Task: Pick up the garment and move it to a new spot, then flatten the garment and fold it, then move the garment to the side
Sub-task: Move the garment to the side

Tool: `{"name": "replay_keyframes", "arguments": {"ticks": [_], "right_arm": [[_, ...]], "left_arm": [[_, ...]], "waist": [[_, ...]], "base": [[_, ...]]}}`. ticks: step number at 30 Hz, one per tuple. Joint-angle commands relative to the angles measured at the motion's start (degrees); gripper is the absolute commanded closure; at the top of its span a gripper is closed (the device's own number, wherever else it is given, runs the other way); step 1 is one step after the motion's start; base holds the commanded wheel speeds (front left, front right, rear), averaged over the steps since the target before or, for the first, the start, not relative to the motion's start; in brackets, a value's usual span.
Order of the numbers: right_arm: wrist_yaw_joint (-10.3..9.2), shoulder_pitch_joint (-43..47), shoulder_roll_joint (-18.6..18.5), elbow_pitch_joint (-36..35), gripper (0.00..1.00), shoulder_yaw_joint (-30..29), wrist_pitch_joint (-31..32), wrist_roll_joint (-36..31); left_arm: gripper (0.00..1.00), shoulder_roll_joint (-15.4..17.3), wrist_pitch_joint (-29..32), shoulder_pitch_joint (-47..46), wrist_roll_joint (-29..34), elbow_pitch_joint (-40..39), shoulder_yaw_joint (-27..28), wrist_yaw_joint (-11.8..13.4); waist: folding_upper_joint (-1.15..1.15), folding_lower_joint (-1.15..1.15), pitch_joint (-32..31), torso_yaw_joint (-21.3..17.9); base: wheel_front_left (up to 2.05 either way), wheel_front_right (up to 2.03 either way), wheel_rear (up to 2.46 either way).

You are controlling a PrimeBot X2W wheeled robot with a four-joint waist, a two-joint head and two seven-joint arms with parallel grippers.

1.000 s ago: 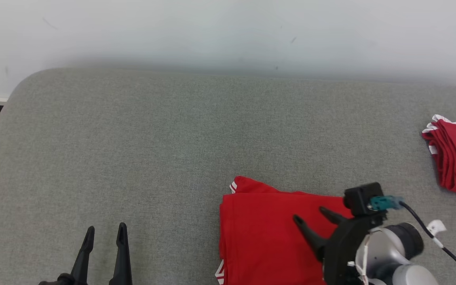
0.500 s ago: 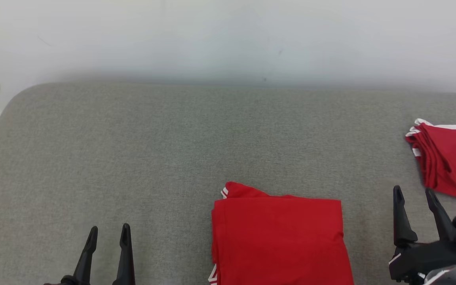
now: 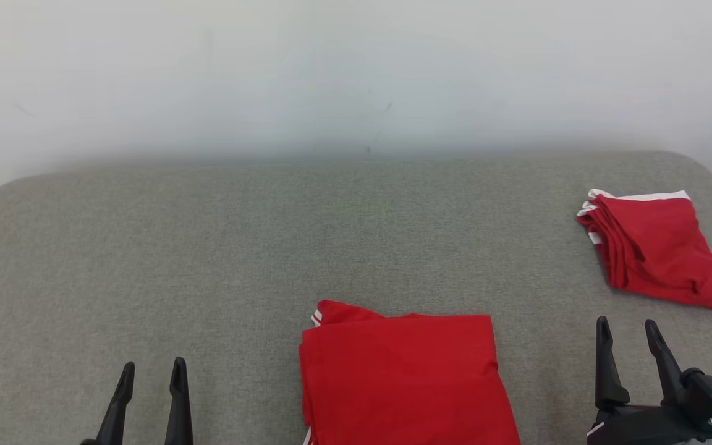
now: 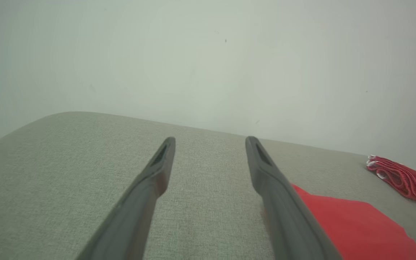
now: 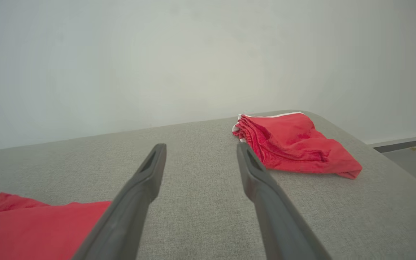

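Note:
A red garment (image 3: 402, 377) lies folded into a flat rectangle at the front centre of the grey padded surface (image 3: 207, 247); a white-striped edge pokes out at its far left corner. My left gripper (image 3: 152, 366) stands open well to its left, fingers pointing away, with nothing between them. My right gripper (image 3: 626, 324) is open just off the garment's right edge, also holding nothing. The left wrist view has the open left gripper (image 4: 211, 140) with the folded garment (image 4: 352, 224) at lower right. From the right wrist, the open right gripper (image 5: 201, 146) has that garment (image 5: 31, 227) at lower left.
A second red garment with white trim (image 3: 652, 247) lies loosely folded at the far right of the surface, near its rounded corner (image 5: 291, 144) (image 4: 399, 177). A pale wall (image 3: 356, 74) backs the surface. Floor (image 5: 410, 155) shows beyond the right edge.
My right gripper has come off the top of the folded garment and swung right, now beside it with fingers pointing away. The head camera has turned right, shifting the whole picture.

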Motion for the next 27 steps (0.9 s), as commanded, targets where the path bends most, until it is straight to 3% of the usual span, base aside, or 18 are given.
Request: {"name": "replay_keyframes", "arguments": {"ticks": [1,13,27], "right_arm": [[-0.15,-0.35,0.03,0.58,0.0,0.13,-0.4,-0.34],[-0.15,-1.59,0.01,3.19,0.0,8.43,0.63,-1.47],[-0.15,-0.83,0.0,2.22,0.0,9.56,1.38,-0.31]], "left_arm": [[0.0,-0.15,-0.15,0.51,0.1,0.05,0.4,-0.11],[0.0,-1.19,-0.16,1.28,0.07,4.15,3.95,-0.63],[0.0,-1.67,-0.16,1.77,0.82,4.12,4.33,-0.56]], "waist": [[0.0,0.0,-0.66,-0.82],[0.0,0.0,-1.77,-0.69],[0.0,0.0,-1.76,0.52]], "base": [[0.0,0.0,0.0],[0.0,0.0,0.0],[0.0,0.0,0.0]]}}
